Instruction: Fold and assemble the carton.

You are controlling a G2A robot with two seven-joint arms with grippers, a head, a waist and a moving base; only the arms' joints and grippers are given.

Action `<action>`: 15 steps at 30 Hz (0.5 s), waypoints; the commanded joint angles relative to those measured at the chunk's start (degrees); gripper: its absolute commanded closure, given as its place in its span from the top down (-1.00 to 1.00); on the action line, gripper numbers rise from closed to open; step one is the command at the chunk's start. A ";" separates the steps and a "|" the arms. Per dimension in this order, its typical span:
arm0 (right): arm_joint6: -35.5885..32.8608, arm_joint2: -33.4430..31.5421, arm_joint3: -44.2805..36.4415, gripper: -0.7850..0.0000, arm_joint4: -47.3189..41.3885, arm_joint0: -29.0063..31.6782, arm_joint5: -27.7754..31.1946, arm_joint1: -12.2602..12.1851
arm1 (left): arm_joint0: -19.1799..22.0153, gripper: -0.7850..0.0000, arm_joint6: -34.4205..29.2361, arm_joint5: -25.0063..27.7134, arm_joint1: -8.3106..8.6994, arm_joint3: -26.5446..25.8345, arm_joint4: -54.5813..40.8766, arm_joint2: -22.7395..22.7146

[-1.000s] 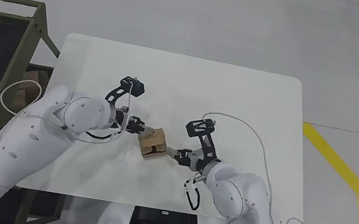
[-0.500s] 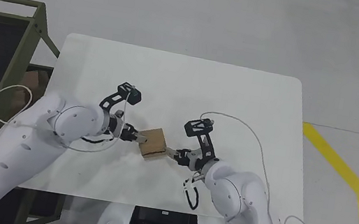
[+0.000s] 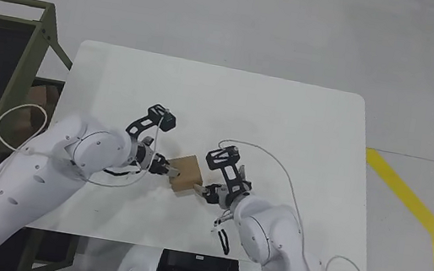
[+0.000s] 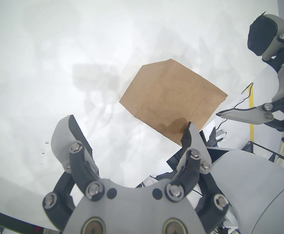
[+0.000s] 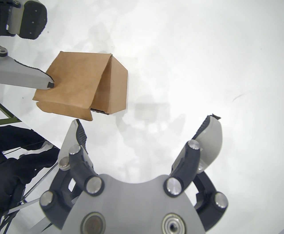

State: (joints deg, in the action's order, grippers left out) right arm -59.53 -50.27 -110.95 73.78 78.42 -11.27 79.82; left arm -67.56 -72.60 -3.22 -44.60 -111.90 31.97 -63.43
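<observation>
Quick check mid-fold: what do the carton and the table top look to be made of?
The carton: thin brown cardboard, matte, judging by its sharp creases and raw cut edges; a gripper finger's shadow darkens one face. The table: white, smooth, slightly glossy, seemingly laminate or coated board, given the soft reflections.

Carton (image 3: 185,172) on table (image 3: 289,113) (near middle) between left hand (image 4: 129,127), right hand (image 5: 144,123)

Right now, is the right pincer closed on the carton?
No, the right pincer is wide open, and the carton lies outside its gap, not between its jaws.
</observation>
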 commanded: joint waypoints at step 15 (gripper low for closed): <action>-0.59 3.66 3.88 1.00 2.63 -3.81 -4.53 1.64 | 2.17 1.00 -0.46 -0.75 -1.05 2.00 -1.45 2.14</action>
State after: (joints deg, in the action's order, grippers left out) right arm -60.16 -46.73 -107.15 76.20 74.66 -15.53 81.39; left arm -65.53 -72.93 -3.99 -45.59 -110.03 30.72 -61.38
